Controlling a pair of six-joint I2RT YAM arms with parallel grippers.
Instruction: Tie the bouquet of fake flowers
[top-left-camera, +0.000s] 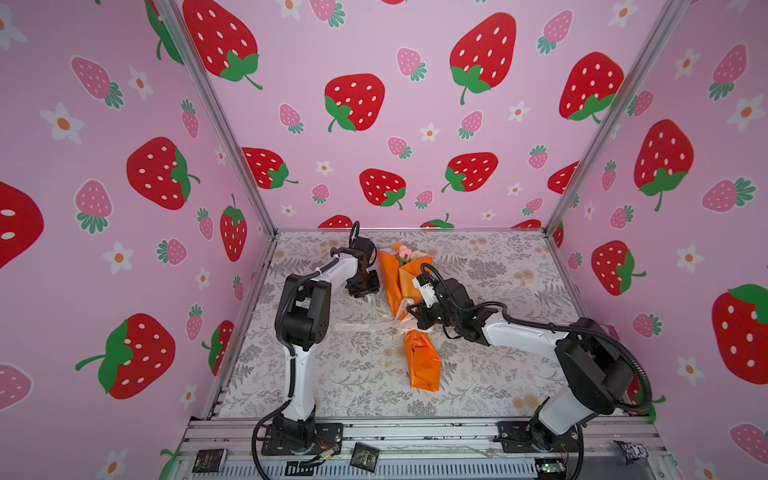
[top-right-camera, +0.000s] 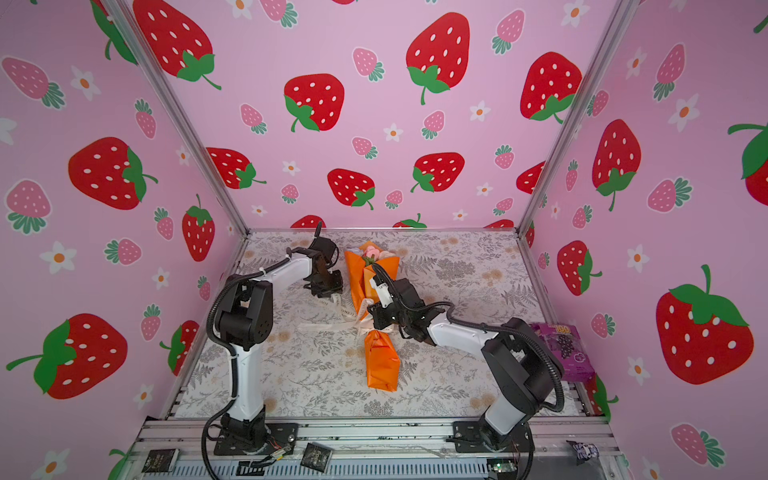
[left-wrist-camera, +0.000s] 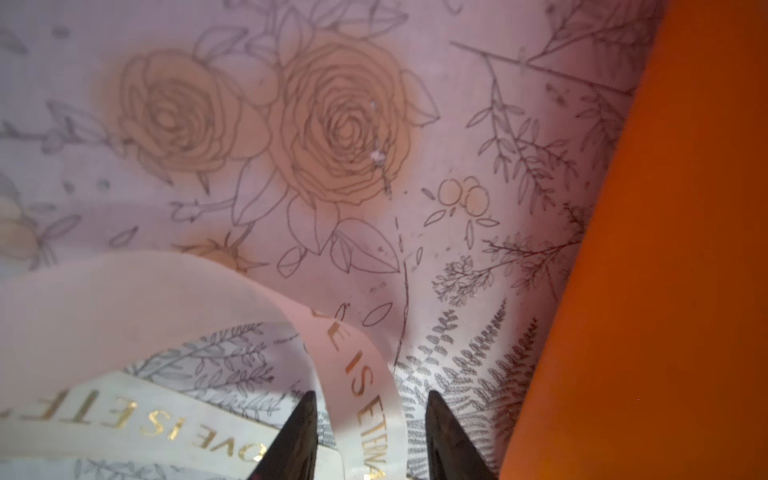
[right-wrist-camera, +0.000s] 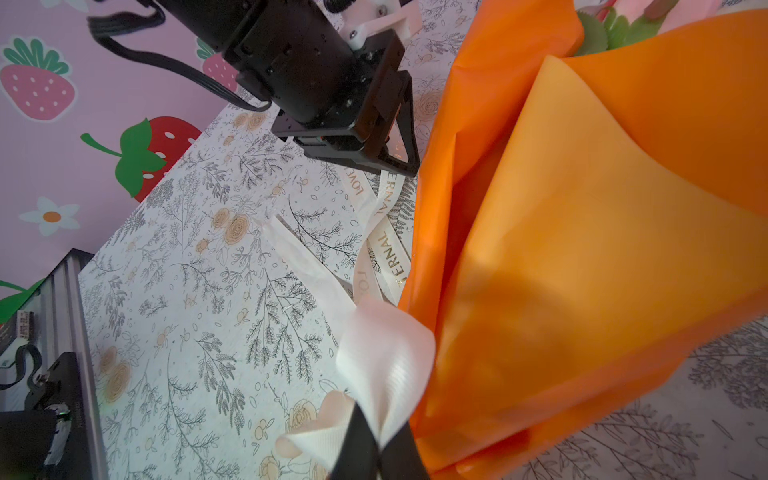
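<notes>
Floral counter (top-left-camera: 478, 374), strawberry walls (top-left-camera: 374, 54), loose cream ribbon (left-wrist-camera: 365, 390).
Covered in a pale sheet printed with grey ferns and tan roses; boxed on three sides by pink panels of red and pink strawberries and small white flowers, joined at the corners by aluminium posts (top-left-camera: 216, 112). Lettered in gold, LOVE IS ETERNAL, looped and lying over the print near the middle. At the right edge in a top view, a purple box (top-right-camera: 569, 353); along the front rail (top-left-camera: 415, 432), two small black packets (top-left-camera: 365, 456) and a crumpled wrapper (top-left-camera: 631, 451).
</notes>
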